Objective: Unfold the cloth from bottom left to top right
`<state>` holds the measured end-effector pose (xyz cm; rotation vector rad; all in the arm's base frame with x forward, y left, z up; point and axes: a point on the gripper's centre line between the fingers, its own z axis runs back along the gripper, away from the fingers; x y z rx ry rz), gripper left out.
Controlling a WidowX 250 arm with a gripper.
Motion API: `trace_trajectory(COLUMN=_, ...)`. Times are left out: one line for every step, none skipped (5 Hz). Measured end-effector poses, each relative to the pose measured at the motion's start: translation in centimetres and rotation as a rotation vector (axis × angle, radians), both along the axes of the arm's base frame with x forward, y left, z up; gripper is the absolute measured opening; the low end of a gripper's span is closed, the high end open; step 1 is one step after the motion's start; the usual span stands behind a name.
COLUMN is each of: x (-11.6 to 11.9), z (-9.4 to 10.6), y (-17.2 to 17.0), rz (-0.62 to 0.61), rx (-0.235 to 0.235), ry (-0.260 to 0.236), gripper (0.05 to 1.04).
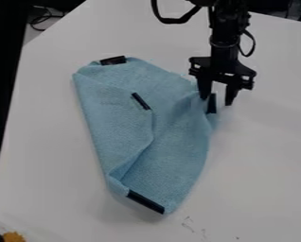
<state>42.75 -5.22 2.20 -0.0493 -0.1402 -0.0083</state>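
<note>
The all-black robot arm has black looping cables, a broad, blocky black bracket and two narrow black fingers.

Arm from top edge; tool hanging down, fingers apart.

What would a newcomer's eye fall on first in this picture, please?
Probably the light blue cloth, lying partly folded on the white table, black strips standing out against it. Next comes the black gripper, fingers apart, at the cloth's upper right edge.
</note>
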Motion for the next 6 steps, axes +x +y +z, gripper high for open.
trace_trajectory(x=0.4, z=0.4, y=-1.5, rz=0.007, rx=-0.016, ry=-0.011, gripper=1.007)
trace_trajectory(x=1.3, z=0.4, y=-2.9, rz=0.003, rx=-0.035, ry=-0.024, gripper=1.006)
trace_trajectory(x=2.5, z=1.5, y=-3.7, rz=-0.067, rx=0.032, ry=-0.029, gripper=1.001)
trace_trajectory(x=2.4, z=1.3, y=-3.6, rz=-0.087, rx=0.093, ry=-0.033, gripper=1.001)
trace_trajectory(x=2.0, z=1.4, y=-3.4, rz=-0.091, rx=0.113, ry=-0.007, gripper=1.001)
trace_trajectory(x=2.3, z=2.6, y=-3.8, rz=-0.117, rx=0.15, ry=-0.018, gripper=1.001)
